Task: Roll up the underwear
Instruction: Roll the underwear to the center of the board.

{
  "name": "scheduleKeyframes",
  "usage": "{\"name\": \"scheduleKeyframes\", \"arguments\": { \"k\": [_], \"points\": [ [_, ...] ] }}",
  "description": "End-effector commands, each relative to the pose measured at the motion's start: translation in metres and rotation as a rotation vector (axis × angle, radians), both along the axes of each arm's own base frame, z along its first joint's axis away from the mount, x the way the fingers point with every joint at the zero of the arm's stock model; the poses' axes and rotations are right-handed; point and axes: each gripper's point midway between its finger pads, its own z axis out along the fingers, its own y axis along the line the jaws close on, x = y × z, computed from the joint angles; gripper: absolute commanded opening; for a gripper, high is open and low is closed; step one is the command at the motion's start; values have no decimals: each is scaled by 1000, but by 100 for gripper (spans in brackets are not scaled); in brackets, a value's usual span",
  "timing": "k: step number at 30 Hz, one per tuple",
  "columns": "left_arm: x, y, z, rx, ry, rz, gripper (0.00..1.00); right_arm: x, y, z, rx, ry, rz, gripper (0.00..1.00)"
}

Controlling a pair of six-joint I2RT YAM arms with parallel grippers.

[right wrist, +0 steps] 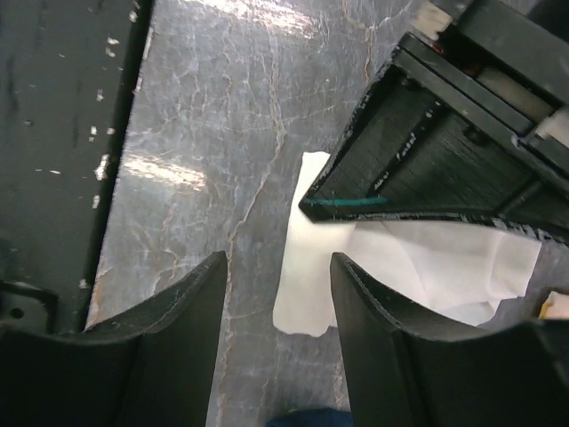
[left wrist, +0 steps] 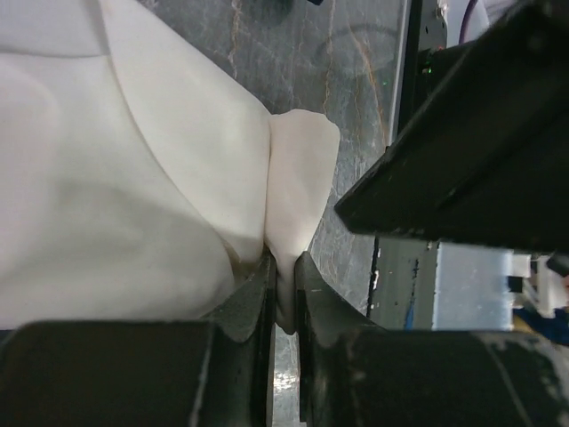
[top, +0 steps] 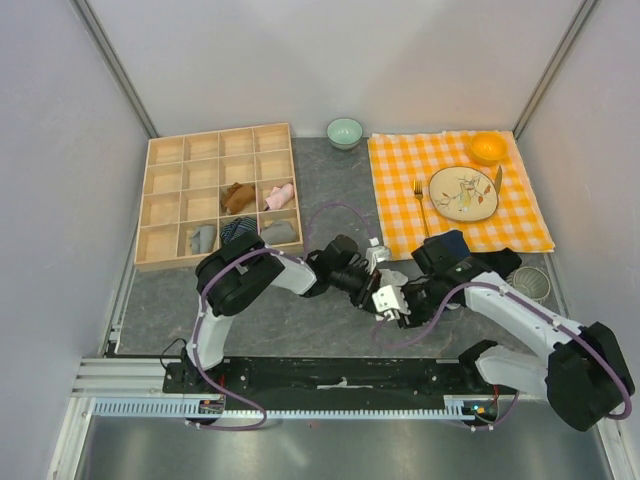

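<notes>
left gripper (left wrist: 283, 298) is pinching a fold of the cream-white underwear (left wrist: 133, 196) on the table (right wrist: 196, 107) | right gripper (right wrist: 277, 338) is hovering open over its edge | looking limp and light, I'd be grabbing doubled folds

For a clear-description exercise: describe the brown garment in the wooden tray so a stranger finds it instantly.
Start at the wooden compartment tray, far left on the table. In its third row from the back, the rust-brown underwear lies just left of a pink bundle and behind the dark striped sock bundle. It is the only brown piece there.
</notes>
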Motion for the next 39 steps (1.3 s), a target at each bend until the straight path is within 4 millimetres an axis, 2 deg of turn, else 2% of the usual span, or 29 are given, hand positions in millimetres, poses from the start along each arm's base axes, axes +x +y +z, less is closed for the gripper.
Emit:
{"name": "scheduleKeyframes", "arguments": {
  "k": [1,5,8,11,13,15,16,17,18,20,21,22,24,25,26,28,29,31,32,33,34,36,37,39],
  "points": [
    [-9,20,-42,182,195,89,18,25,7,-11,-66,-140,-25,58],
    [-6,18,-39,167,226,123,23,25,2,-26,-133,-154,-17,57],
    [2,16,-29,125,225,170,27,23,-4,-38,-183,-143,-13,55],
    [13,16,-6,47,206,230,30,22,-10,-48,-233,-119,-26,47],
    [23,17,7,0,167,277,34,19,-13,-53,-255,-89,-26,36],
    [23,26,21,-37,120,301,36,14,-11,-53,-250,-55,-26,27],
    [23,32,20,-46,88,327,38,13,-10,-52,-244,-46,-27,24],
    [24,35,34,-82,45,337,40,9,-6,-49,-226,-19,-22,22],
    [25,39,37,-99,-3,342,41,8,-3,-47,-214,-1,-25,20],
    [19,54,41,-151,-87,360,46,-1,5,-40,-182,65,-9,19],
    [17,57,58,-218,-173,349,50,-4,8,-38,-172,91,-6,19],
    [4,72,52,-223,-214,344,55,-6,12,-35,-158,116,-1,19],
    [-14,71,83,-367,-430,281,56,-15,21,-28,-128,192,19,18],
    [-23,77,78,-362,-488,265,58,-17,23,-26,-119,214,30,19],
    [-41,73,76,-374,-600,186,59,-21,24,-24,-126,255,36,19],
    [-50,70,76,-360,-726,154,62,-28,30,-20,-97,311,61,19],
    [-66,66,66,-331,-810,72,63,-32,31,-19,-105,353,66,19],
    [-65,57,62,-286,-916,56,66,-36,32,-18,-102,390,80,18],
    [-73,51,59,-277,-992,6,67,-38,31,-20,-114,413,79,18],
    [-67,51,50,-213,-1033,9,68,-38,31,-22,-119,414,81,18],
    [-64,42,55,-209,-1069,11,68,-37,28,-23,-129,416,77,19],
    [-64,37,40,-146,-1133,-51,68,-37,27,-25,-133,421,73,19],
    [-63,28,45,-149,-1157,-55,69,-37,27,-25,-133,421,73,19],
    [-63,25,27,-85,-1188,-113,69,-36,26,-25,-132,422,67,19]
  ]
}}
